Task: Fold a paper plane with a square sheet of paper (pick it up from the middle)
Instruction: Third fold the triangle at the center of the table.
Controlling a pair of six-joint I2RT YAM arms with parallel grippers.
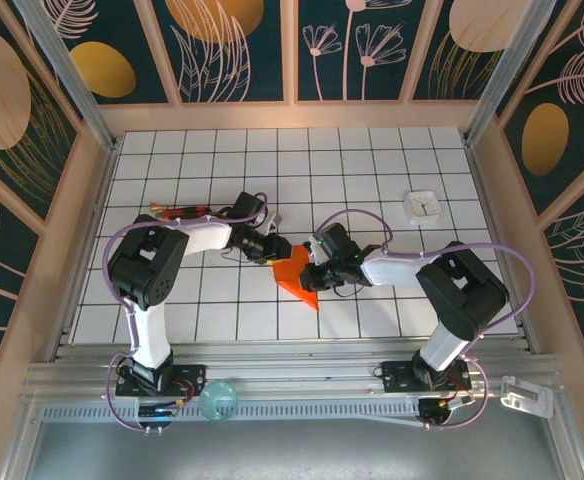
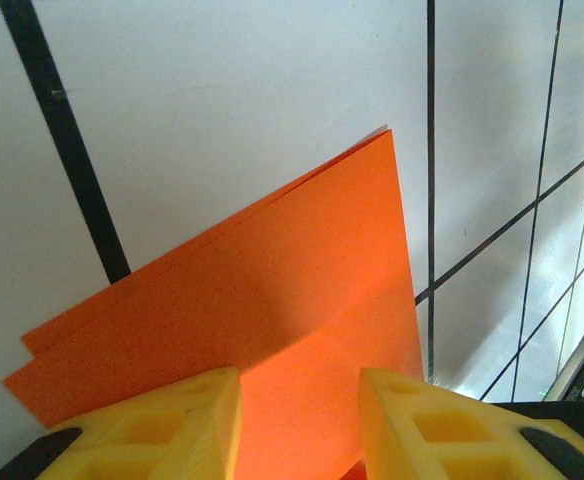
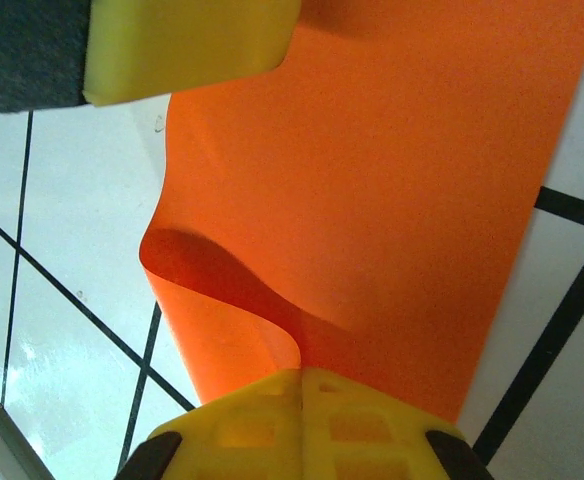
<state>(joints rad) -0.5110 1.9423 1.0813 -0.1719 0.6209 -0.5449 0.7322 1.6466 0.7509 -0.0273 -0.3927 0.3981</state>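
Observation:
The square sheet of paper (image 1: 294,272), bright orange-red, lies doubled over on the white grid table between my two grippers, with a pointed corner toward the near edge. In the left wrist view two layers of the sheet (image 2: 272,290) show, edges slightly offset. My left gripper (image 2: 300,385) is partly open, its yellow fingers (image 2: 172,425) spread over the paper. My right gripper (image 3: 300,378) is shut on a curled-up edge of the sheet (image 3: 372,180), which bulges into a loop. The paper plane is not finished yet.
A thin red-and-black stick tool (image 1: 182,211) lies behind the left arm. A small white square object (image 1: 423,206) sits at the back right. A teal round thing (image 1: 217,398) rests on the front rail. Wooden walls enclose the table (image 1: 372,150).

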